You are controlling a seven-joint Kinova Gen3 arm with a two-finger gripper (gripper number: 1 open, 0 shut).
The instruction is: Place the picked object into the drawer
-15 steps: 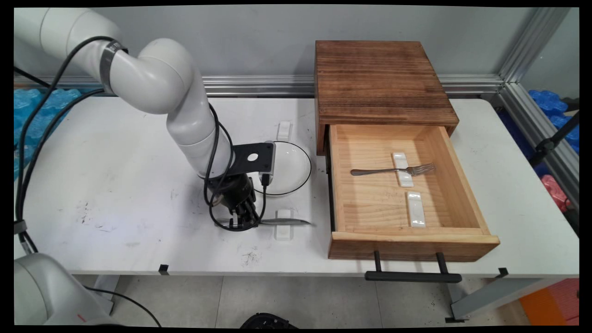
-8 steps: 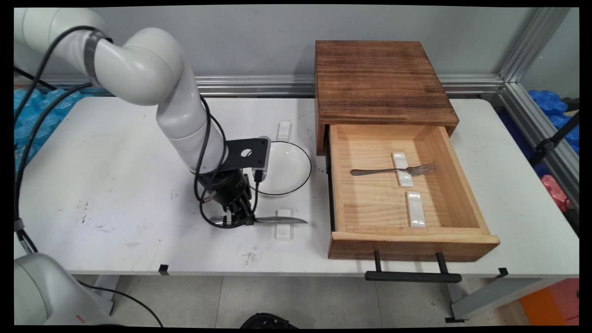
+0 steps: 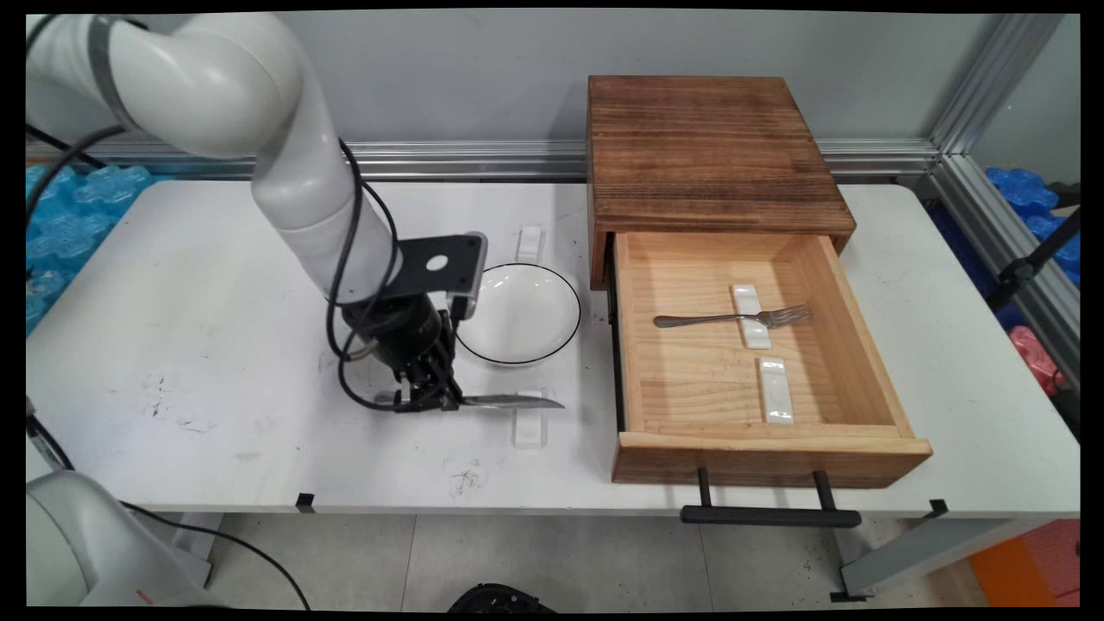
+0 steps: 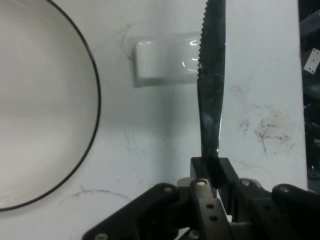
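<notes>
The pincer [image 3: 429,398] is clamped on the handle of a serrated knife [image 3: 509,401], blade level and apparently just clear of the bench [image 3: 216,285], passing over a small white rest [image 3: 528,427]. A black-rimmed white plate [image 3: 517,312] sits just beyond. In the open wooden drawer [image 3: 759,448], a fork [image 3: 733,319] lies across one white rest; the nearer rest [image 3: 774,390] is bare.

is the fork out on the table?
No, the fork lies inside the open drawer, across a white rest, while the gripper out on the table holds the knife.
</notes>
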